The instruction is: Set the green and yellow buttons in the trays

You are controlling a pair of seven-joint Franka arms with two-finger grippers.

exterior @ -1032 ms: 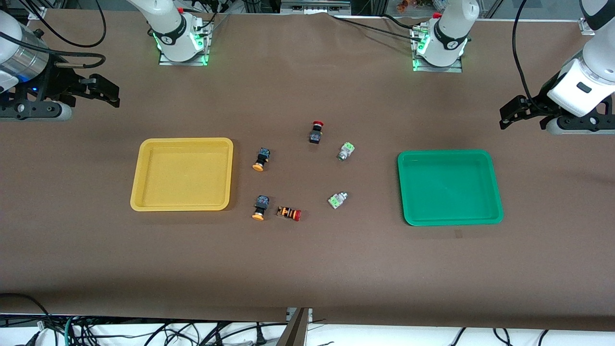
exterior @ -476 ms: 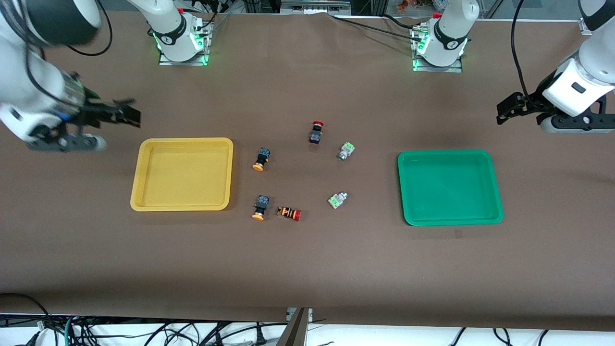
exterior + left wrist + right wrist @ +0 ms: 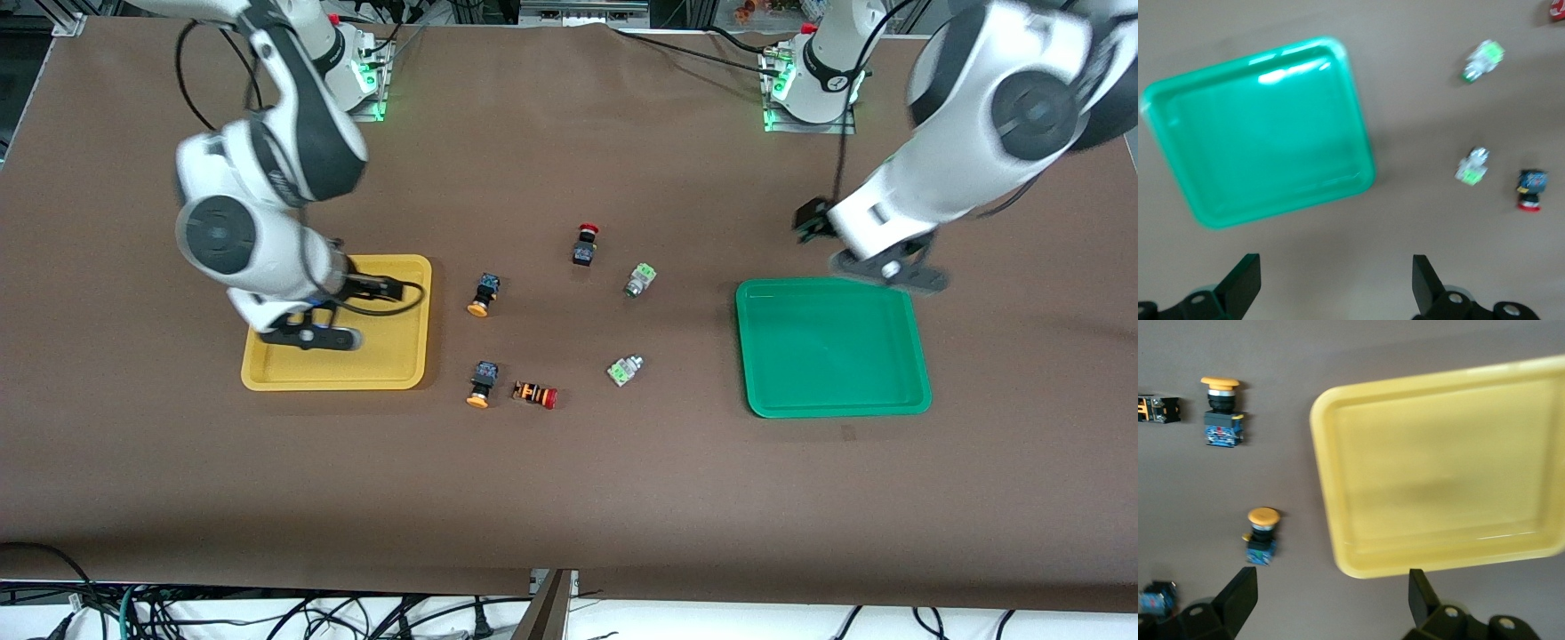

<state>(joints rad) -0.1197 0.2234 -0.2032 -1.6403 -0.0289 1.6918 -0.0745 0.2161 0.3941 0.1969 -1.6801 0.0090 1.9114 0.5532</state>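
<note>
Two yellow buttons [image 3: 483, 295] [image 3: 481, 385] lie on the table beside the yellow tray [image 3: 338, 384]. Two green buttons [image 3: 638, 279] [image 3: 625, 371] lie nearer the green tray [image 3: 836, 347]. My right gripper [image 3: 396, 289] is open and empty over the yellow tray's edge. Its wrist view shows the gripper [image 3: 1331, 593], the yellow tray [image 3: 1321, 453] and both yellow buttons [image 3: 1221, 410] [image 3: 1261, 533]. My left gripper [image 3: 807, 227] is open and empty over the table by the green tray's edge toward the bases. Its wrist view shows the gripper [image 3: 1335, 287], the green tray [image 3: 1361, 127] and both green buttons [image 3: 1483, 60] [image 3: 1473, 165].
A red-capped black switch [image 3: 584, 244] lies between the trays, toward the bases. A red-capped orange-and-black striped switch [image 3: 535, 394] lies right beside the nearer yellow button. Brown table cover spreads around everything.
Both arms have swung in from the table's ends. The right gripper is now over the yellow tray, the left by the green tray. The buttons and trays have not moved.
</note>
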